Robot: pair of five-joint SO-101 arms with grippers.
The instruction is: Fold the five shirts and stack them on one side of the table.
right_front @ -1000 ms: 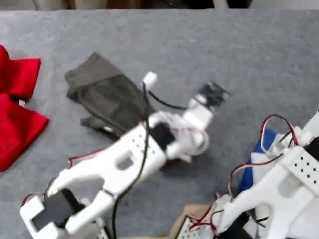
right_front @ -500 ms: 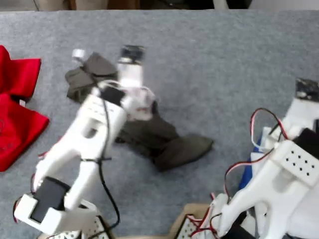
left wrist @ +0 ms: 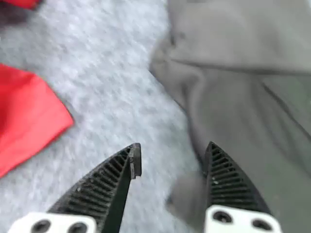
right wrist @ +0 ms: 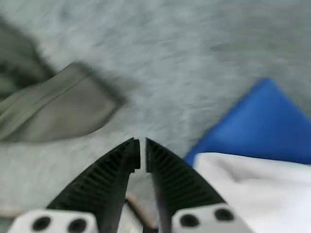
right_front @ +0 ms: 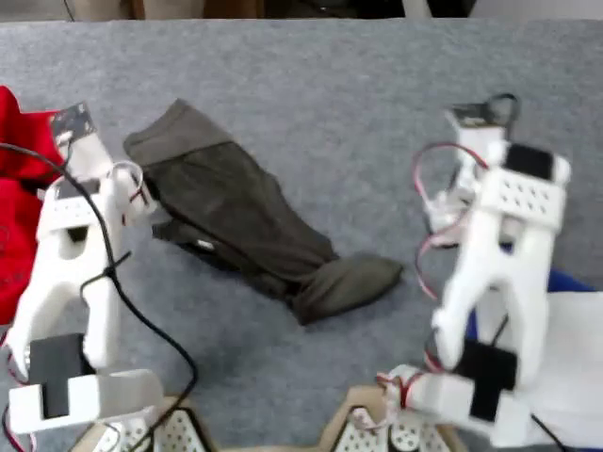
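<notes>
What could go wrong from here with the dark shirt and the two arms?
1. The left gripper is open at the edge of the dark shirt, near the red shirt; it may pinch only one layer, or catch the red cloth.
2. The right gripper is shut beside the blue shirt and the white shirt; moving low, it may drag them.

Olive shirt (right_front: pixel 240 217); red shirt (left wrist: pixel 29 116); blue shirt (right wrist: pixel 262 121); white shirt (right wrist: pixel 265 187); grey table (right_front: pixel 377 94).
</notes>
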